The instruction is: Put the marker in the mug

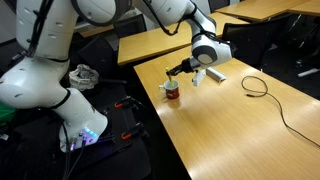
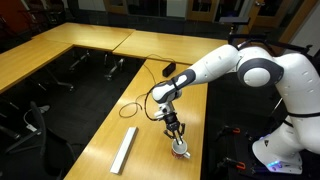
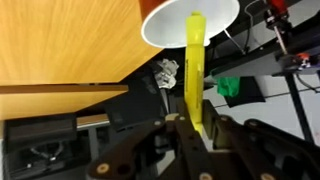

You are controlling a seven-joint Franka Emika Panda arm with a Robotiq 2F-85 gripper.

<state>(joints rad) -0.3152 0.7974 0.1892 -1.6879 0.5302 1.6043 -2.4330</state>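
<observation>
The yellow marker (image 3: 194, 70) stands on end between the fingers (image 3: 181, 128), which are clamped on its lower stretch in the wrist view. Its far end lies over the white inside of the mug (image 3: 190, 20). That tip has passed below the rim. In the second exterior view the marker itself is too thin to make out.

The mug (image 1: 172, 92) stands upright on the desk (image 1: 230, 130), close to the desk's edge, with its white rim up and its red-dark body below. The fingers (image 2: 174, 128) hang above the mug (image 2: 180, 150) – slanting down at its opening, just over it.

The white arm (image 2: 215, 70) reaches across the desk (image 2: 160, 165) to that spot. A long flat grey bar (image 2: 125, 150) lies on the wood near the mug but apart from it. A thin black cable (image 2: 135, 108) loops across the desk further off – well clear of both mug and bar.
</observation>
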